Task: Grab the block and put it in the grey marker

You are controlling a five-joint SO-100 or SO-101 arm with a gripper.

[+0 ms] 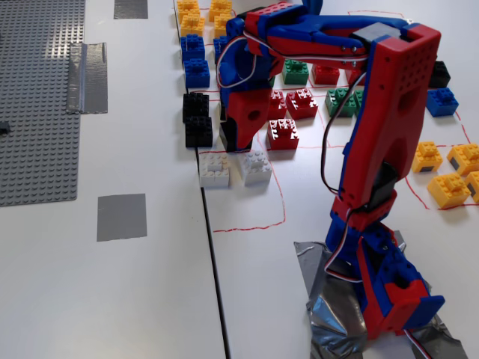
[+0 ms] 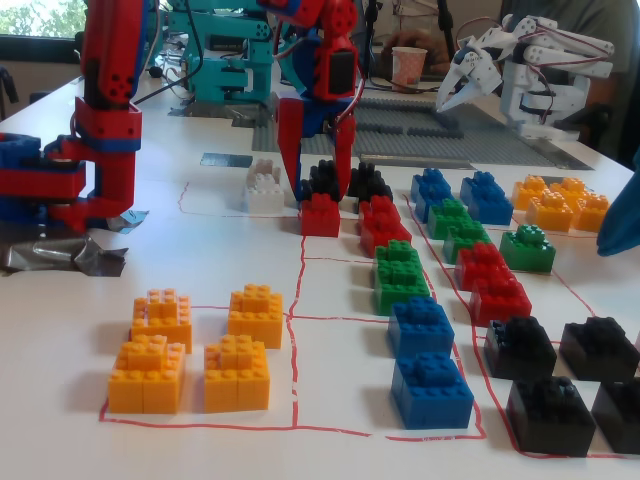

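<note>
The gripper [image 2: 318,190] straddles the black block [image 2: 322,180], fingers parted around it; next it must close, then lift toward the grey marker [image 1: 121,217].

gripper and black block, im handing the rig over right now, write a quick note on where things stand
Gripper: down, fingers either side of a black block behind the red brick; not visibly clamped, so I can't tell whether it is gripped.
Grey marker: bare, across the table seam in the fixed view from above.
Done: lined up on the block.
Left: close, lift, carry, set it on the marker.
</note>
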